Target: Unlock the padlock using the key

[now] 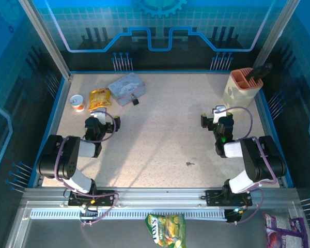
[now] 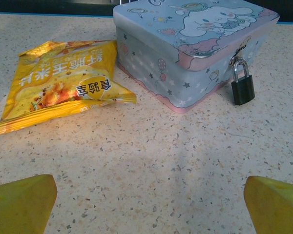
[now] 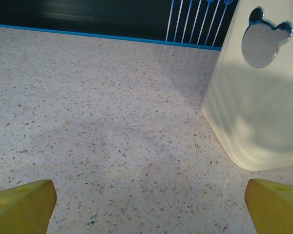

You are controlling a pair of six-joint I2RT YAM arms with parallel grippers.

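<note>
Top external: key [image 1: 189,164] loose on table, front-centre, nearer right arm. Padlock [image 1: 135,101] at tin [image 1: 125,88] near edge, far left. Left gripper [image 1: 102,116] and right gripper [image 1: 212,118] both well apart from key.

Left wrist: padlock shackle closed through tin hasp. Left fingers [image 2: 19,204] spread wide, empty.

Right wrist: right fingers [image 3: 19,207] spread wide, empty, near cream holder [image 3: 256,97].

Judgement: nothing done yet. Key pickup, insertion and turn all remain.

One each: pale-blue printed tin [image 2: 185,44], black padlock [image 2: 242,90] (silvery shackle), tiny dark key [image 1: 189,164], yellow foil snack packet [image 2: 58,83], cream holder [image 3: 254,107], small red-and-white cup [image 1: 78,103].
</note>
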